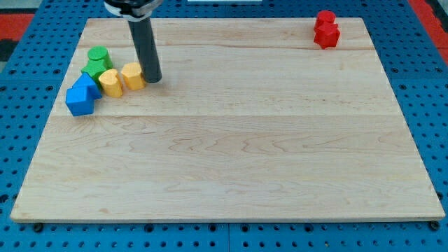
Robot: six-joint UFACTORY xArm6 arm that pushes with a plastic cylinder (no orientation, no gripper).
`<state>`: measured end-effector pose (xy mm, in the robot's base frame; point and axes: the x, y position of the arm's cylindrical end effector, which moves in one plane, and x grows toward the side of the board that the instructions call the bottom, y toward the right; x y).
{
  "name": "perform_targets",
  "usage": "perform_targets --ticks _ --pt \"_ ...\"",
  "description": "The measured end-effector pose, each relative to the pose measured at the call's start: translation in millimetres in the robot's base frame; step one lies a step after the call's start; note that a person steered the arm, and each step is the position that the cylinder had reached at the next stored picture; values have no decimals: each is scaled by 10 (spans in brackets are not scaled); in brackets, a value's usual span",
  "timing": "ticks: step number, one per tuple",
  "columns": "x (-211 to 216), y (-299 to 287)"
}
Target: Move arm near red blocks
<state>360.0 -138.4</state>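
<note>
Two red blocks [326, 29] stand touching at the view's top right corner of the wooden board; their shapes are hard to make out. My tip [152, 79] is at the view's upper left, far from the red blocks. It touches the right side of a yellow block [133, 75]. A second yellow block [110, 82] lies just left of that one.
Two green blocks [97, 60] and two blue blocks [82, 94] sit with the yellow ones in a cluster at the view's left. The wooden board [231, 161] lies on a blue pegboard surface [14, 105].
</note>
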Motion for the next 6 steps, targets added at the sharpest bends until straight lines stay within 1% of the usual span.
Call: perform_targets --ticks 1,3,4,5,6 --pt "-6 -111" --pt "15 -92" --pt "-3 348" --pt "-176 1152" --pt "-179 2231"
